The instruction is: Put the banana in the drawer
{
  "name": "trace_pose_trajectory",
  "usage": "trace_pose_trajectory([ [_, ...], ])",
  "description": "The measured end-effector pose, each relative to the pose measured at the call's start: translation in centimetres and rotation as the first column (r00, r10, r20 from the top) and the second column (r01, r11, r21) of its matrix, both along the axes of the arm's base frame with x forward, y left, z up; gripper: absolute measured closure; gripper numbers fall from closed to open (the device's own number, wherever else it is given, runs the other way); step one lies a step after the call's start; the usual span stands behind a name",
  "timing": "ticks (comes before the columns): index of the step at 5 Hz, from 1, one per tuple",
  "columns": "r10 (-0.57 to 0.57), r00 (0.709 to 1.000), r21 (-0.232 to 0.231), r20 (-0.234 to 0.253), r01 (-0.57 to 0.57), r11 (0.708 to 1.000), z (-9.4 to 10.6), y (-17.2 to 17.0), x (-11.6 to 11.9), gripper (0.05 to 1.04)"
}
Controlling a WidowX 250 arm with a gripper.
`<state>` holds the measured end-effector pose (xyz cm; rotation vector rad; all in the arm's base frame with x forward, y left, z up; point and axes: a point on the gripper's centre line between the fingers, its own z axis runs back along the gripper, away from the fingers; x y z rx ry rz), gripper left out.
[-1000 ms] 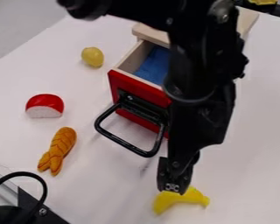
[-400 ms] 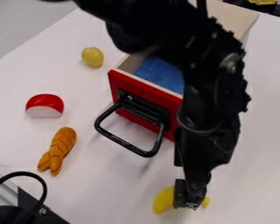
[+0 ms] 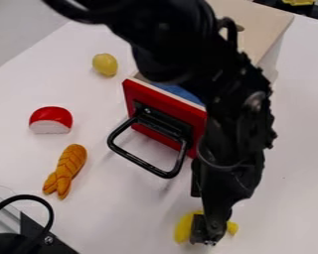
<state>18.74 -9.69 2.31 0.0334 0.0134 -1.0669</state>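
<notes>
The black gripper (image 3: 208,233) hangs low over the yellow banana (image 3: 184,228) at the lower middle of the camera view. It covers the banana's middle, and yellow shows on both sides of it. Whether the banana is held is hidden. The drawer (image 3: 168,114) has a red front and a black loop handle, and stands pulled out from its wooden box. Part of its blue inside shows below the arm, which hides the rest.
At the left on the white table (image 3: 121,213) lie a toy fried shrimp (image 3: 67,168) and a red-and-white toy (image 3: 50,120). A yellow-green fruit (image 3: 105,64) is left of the drawer. Black equipment and a cable (image 3: 29,197) occupy the lower left corner.
The gripper has moved down in the view onto the banana's middle, shifting right and then slightly left. The upper arm now covers more of the drawer's opening. The banana has not visibly moved.
</notes>
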Motion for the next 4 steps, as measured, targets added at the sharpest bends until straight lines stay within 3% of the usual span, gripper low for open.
trace_pose_trajectory([
  [2,-0.002,0.999,-0.015,-0.047,0.002,1.000,-2.2,0.1,0.2,0.119],
  [4,-0.003,1.000,-0.016,-0.025,0.002,1.000,-2.3,-0.1,0.5,0.677],
])
